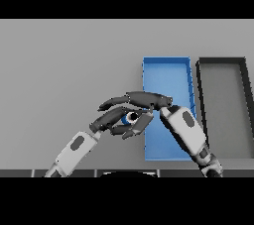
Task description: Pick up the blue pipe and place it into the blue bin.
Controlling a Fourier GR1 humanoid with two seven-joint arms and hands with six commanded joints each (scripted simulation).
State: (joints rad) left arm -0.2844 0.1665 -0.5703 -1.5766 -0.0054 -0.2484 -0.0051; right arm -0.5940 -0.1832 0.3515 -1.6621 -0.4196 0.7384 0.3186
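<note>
Just left of the rectangular blue plastic bin (167, 70), the left hand (110, 118) curls around the short blue pipe (128, 118); the right hand (149, 99) lies above, fingers extended, holding nothing.

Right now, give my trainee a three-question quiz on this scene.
1. True or false: the blue pipe already lies in the blue bin.
2. Which tray is on the robot's far right? A) the blue bin B) the dark grey bin
3. Fill in: the left hand and right hand meet beside the blue bin's ____ edge.

Key: 1 false; 2 B; 3 left.
</note>
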